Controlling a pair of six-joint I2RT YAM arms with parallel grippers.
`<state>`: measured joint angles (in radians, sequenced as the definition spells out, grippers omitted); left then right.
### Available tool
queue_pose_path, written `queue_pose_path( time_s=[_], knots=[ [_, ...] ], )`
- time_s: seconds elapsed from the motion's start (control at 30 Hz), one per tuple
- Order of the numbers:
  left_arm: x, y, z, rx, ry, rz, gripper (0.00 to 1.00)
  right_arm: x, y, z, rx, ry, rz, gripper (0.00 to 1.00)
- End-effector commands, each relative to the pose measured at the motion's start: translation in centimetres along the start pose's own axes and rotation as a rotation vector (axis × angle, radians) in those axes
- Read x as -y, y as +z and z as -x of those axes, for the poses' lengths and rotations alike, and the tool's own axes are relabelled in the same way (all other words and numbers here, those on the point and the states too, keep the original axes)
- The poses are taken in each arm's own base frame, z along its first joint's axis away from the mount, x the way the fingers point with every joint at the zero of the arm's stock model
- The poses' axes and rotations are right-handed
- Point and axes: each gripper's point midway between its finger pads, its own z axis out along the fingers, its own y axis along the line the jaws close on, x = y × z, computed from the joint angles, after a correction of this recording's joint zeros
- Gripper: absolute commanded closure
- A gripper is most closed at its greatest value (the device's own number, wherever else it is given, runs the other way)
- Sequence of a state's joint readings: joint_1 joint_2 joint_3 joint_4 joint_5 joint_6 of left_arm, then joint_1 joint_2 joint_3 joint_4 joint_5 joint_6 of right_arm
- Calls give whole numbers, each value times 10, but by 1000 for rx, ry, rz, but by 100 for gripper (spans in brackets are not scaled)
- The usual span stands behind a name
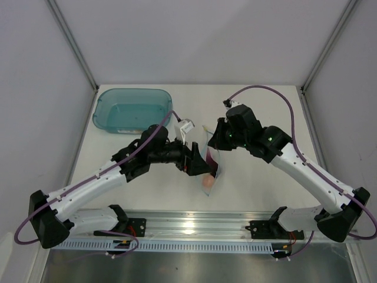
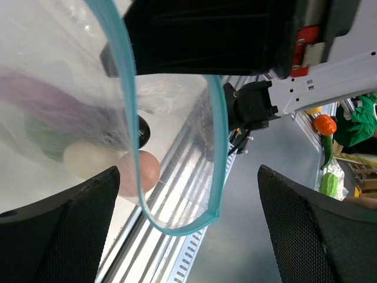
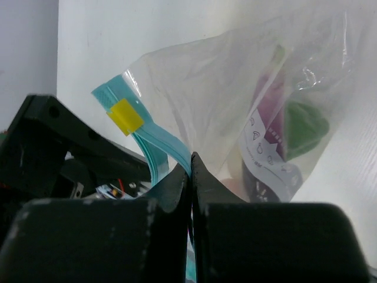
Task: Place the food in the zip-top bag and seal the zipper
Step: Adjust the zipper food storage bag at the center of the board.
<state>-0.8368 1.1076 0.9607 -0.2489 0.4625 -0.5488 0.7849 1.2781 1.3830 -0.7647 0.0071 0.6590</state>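
Left arm, right arm: white links, black joints, black bases. Purple cable along each. Left tool fingers black, fine-textured.

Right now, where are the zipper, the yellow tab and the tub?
zipper (image 2: 131, 118): left wrist view, its left run.
yellow tab (image 3: 125, 116): right wrist view, its middle.
tub (image 1: 135, 112): top view, bare floor.

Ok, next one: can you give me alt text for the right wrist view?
The right gripper is pinched shut on the light-blue zipper of the clear zip-top bag, just below a yellow tab on the strip. Through the plastic to the right, the purple printed packet and green pepper show, with the white table behind.
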Motion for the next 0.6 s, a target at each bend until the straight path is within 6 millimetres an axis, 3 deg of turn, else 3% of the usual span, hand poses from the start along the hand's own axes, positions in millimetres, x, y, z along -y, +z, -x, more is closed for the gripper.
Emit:
queue_pose_path(
  time_s=[0.0,0.43,0.57],
  knots=[
    [19,-1,27,98,71,-8,0,-8,-2,15,111,136,-14,100],
    [15,25,25,121,156,124,1,4,-4,20,194,369,-106,100],
    [-3,26,27,136,136,261,1,5,-4,18,195,410,-114,100]
  ],
)
